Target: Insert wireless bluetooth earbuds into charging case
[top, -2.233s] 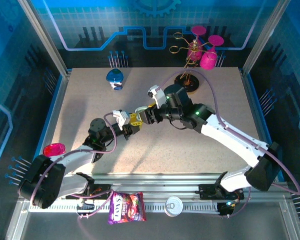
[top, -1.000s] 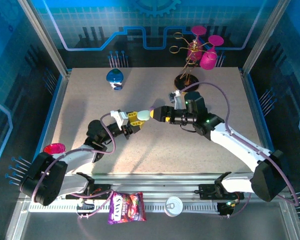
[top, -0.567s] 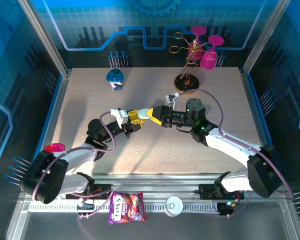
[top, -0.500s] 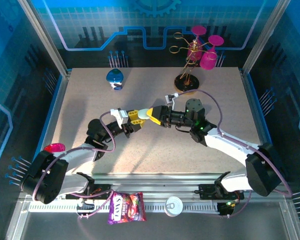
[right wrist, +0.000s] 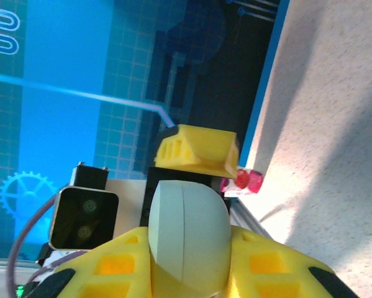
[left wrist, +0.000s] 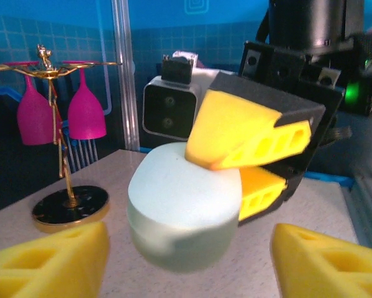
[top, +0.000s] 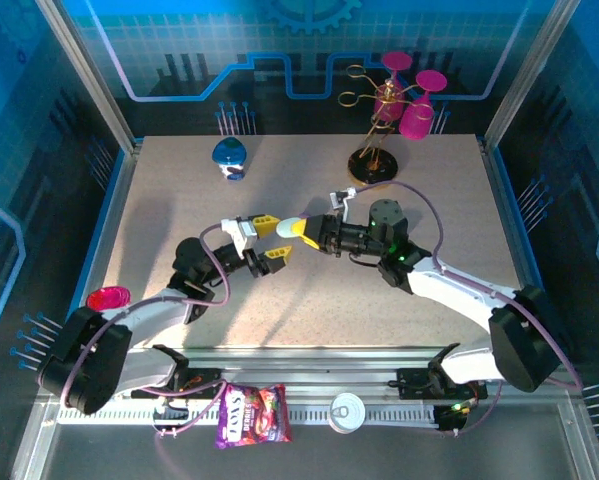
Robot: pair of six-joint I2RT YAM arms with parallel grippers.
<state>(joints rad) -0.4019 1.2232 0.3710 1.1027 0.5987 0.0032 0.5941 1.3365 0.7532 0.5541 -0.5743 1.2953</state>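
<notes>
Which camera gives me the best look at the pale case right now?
Left wrist: the pale case sits whole and centred, pinched by the right gripper. Right wrist shows its rounded end between the jaws; top external shows a small pale blob.

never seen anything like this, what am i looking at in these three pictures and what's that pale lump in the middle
These are two robot arms bolted at a table's near edge. The wide picture looks down from above and behind them; the other two come from a small camera on each wrist, so each shows its own yellow fingers at the bottom. The right arm's fingers pinch a pale pebble-shaped case above the table. The left arm's fingers stand open on either side of it. At the back stand a gold rack with pink glasses and a blue-and-white object. A sweets bag and a tin lie on the front rail.
</notes>
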